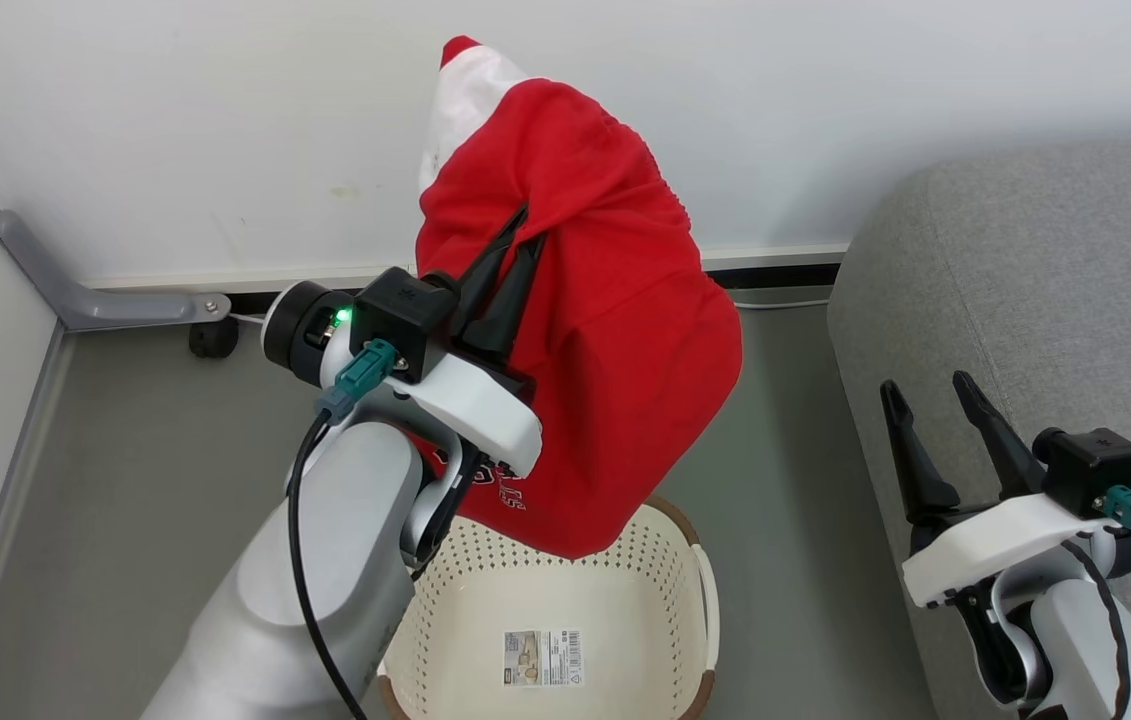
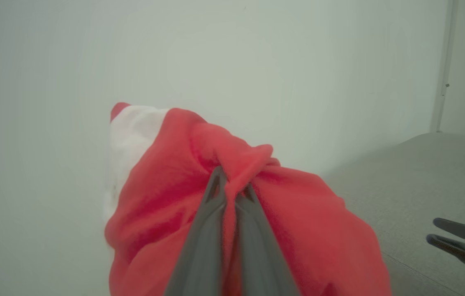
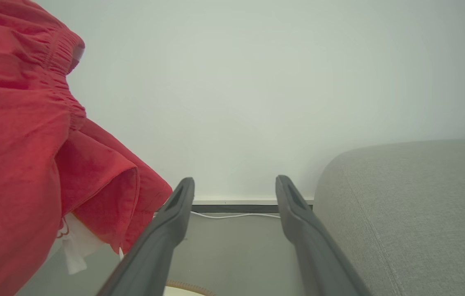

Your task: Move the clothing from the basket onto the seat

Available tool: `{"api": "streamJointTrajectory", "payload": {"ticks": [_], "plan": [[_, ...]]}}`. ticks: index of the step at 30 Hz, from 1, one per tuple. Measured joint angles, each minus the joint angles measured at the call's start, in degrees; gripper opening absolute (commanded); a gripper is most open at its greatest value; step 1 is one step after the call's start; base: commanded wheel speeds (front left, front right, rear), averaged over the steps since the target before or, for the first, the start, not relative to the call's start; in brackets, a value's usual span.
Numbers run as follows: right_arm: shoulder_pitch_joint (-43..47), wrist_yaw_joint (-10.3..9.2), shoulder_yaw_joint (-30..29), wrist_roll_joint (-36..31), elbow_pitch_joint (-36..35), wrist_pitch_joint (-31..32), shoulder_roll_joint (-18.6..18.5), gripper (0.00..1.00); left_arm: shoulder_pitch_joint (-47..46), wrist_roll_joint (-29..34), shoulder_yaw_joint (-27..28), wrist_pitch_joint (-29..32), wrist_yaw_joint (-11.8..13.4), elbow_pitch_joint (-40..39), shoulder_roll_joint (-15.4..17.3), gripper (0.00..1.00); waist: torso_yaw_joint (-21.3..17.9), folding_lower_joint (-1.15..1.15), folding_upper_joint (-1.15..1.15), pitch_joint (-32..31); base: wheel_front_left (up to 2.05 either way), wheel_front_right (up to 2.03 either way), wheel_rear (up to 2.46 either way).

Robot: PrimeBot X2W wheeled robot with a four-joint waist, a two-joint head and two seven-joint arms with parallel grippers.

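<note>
The red clothing (image 1: 615, 330) with a white band hangs in the air above the basket (image 1: 675, 620), bunched over my left gripper (image 1: 530, 225), which is shut on a fold of it (image 2: 236, 164). Its lowest tip dangles just over the basket's back rim. The cream basket stands on the floor with only a barcode sticker showing on its bottom. The grey seat (image 1: 1045, 300) fills the right side. My right gripper (image 1: 928, 393) is open at the seat's left edge with nothing between its fingers (image 3: 234, 183), and the clothing (image 3: 22, 135) hangs to its left.
A pale wall runs behind with a skirting board and a white cable (image 3: 232, 215) along the floor. A grey bracket and a black caster (image 1: 213, 338) sit at the left corner. Grey floor (image 1: 775, 480) lies between basket and seat.
</note>
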Motion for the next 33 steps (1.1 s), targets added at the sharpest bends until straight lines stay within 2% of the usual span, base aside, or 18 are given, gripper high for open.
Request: {"api": "streamJointTrajectory", "payload": {"ticks": [7,14,25,33], "plan": [[-0.37,0.00,2.33,1.18,-2.86,0.00,-0.89,1.00,-0.02,0.00,-0.09,0.00,-0.07,-0.09,-0.04,0.00,-0.13,0.00,0.00,0.68,0.00,0.00,0.00],[-5.21,0.00,7.97,7.19,-10.39,0.00,-5.09,1.00,-0.19,0.00,-0.42,0.00,-0.56,-0.58,-0.15,0.00,0.10,0.00,0.00,1.22,0.00,0.00,0.00],[-13.85,0.00,27.03,23.42,-12.94,0.00,-13.89,1.00,-0.20,0.01,-3.41,0.00,-1.58,-3.69,-0.35,0.00,2.40,0.00,0.00,1.51,0.00,0.00,0.00],[-18.72,0.00,38.79,35.68,-11.16,0.00,-16.78,1.00,-0.77,-0.12,-6.89,-0.01,-2.09,-4.99,-0.35,0.00,5.19,0.00,0.00,1.65,0.00,0.00,0.00]]}}
